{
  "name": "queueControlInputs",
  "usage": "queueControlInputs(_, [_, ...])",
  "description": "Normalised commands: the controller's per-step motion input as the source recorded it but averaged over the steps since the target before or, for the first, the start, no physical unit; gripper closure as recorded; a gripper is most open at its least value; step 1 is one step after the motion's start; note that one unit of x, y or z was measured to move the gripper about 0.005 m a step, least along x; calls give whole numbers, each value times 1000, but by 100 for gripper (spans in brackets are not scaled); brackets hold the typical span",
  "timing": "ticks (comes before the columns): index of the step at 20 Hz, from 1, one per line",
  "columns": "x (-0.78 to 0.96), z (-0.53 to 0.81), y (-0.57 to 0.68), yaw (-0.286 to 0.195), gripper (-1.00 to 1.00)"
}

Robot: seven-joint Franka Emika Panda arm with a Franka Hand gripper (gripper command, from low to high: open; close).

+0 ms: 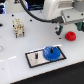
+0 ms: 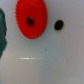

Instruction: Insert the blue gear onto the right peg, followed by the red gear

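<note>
Both views small, soft, low in detail. Exterior view bright and even; white tabletop [image 1: 15, 55] near washed out, pale glare lower left. My wrist view blurrier: small red plastic toothed gear [image 2: 31, 20] saturated, edges smeared; thin bright streak below it.

My counter [image 1: 15, 55] is white and glossy. A grey plate with a black border [image 1: 37, 60] lies flat on it toward the near edge, carrying the blue gear [image 1: 51, 53] on its end toward the exterior view's right. The red gear [image 1: 70, 36] rests directly on the surface, well apart from the plate. A small beige object [image 1: 19, 27] stands farther back; its nature cannot be told.
</note>
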Motion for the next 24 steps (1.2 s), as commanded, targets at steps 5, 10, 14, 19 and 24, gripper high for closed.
queueControlInputs(5, [-83, -126, 240, 0, -100])
queueControlInputs(10, [-147, -311, 108, 0, -100])
queueControlInputs(14, [-120, -320, 97, 0, -100])
queueControlInputs(19, [-150, -298, 41, 0, -100])
queueControlInputs(24, [-145, -197, 1, 0, 100])
